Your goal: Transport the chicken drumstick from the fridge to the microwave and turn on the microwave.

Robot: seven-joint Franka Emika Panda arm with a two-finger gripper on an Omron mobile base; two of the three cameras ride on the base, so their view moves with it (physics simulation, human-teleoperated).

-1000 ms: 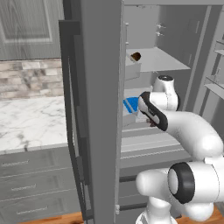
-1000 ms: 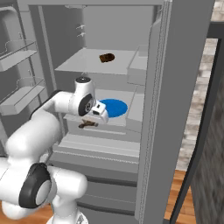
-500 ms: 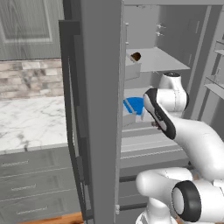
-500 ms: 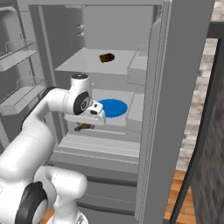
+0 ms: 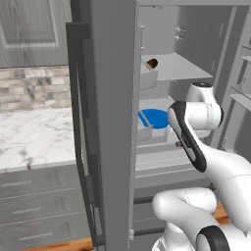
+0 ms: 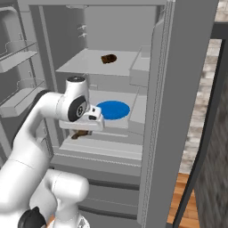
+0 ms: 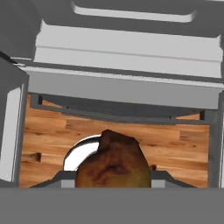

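The chicken drumstick (image 7: pixel 114 164), a knobbly brown-tan lump, sits at the bottom centre of the hand view, and my gripper (image 7: pixel 114 180) is shut on it. From the right base view the chicken drumstick (image 6: pixel 80 134) hangs under the hand, gripper (image 6: pixel 83 130), just in front of the fridge's (image 6: pixel 187 67) middle shelf. The hand looks down past the fridge's pale drawers (image 7: pixel 127 57) to the wooden floor. In the left base view the gripper (image 5: pixel 180 144) is to the left of the bent white forearm. The microwave is out of view.
A blue plate (image 6: pixel 112 109) (image 5: pixel 154 117) lies on the middle shelf behind the hand. A dark brown lump (image 6: pixel 108 58) (image 5: pixel 152 63) rests on the upper shelf. The open fridge door (image 5: pixel 112 98) stands to the left, with a marble counter (image 5: pixel 34 137) beyond it.
The hand has drawn back from the middle shelf toward the fridge opening, carrying the drumstick slightly outward and lower. The forearm has swung more upright.
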